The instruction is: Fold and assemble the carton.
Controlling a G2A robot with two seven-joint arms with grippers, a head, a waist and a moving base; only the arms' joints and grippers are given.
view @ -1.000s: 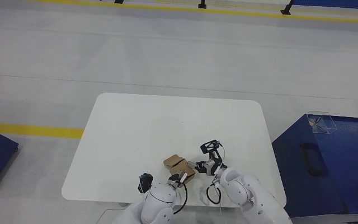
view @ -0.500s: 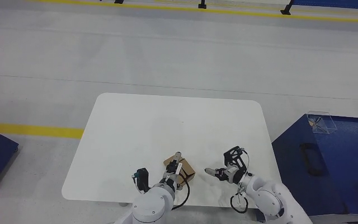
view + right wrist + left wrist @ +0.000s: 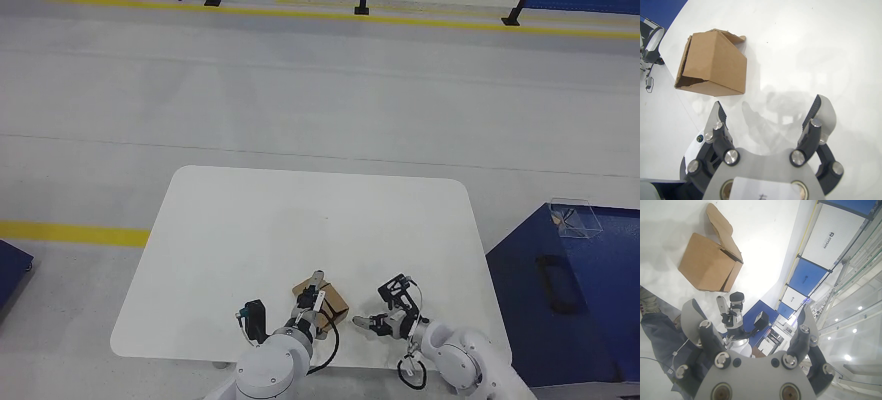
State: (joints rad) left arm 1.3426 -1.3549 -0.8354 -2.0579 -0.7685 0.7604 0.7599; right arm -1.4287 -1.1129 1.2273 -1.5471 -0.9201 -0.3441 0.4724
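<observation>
Swinging back in after pulling away, your right gripper (image 3: pixel 768 102) now hangs wide open just beside the carton (image 3: pixel 715 62) at the desk's (image 3: pixel 300 220) robot-side edge, the left gripper (image 3: pixel 746 308) equally wide, so the end flaps probably await tucking.

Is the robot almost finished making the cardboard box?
Partly. Done: the carton already stands as a box shape on the table. In hand: nothing. The left end effector and the right end effector are both open and apart from the carton. Left to do: one flap sticks out loose at one end, and the edges at the other end gape, so the ends probably need closing.
</observation>
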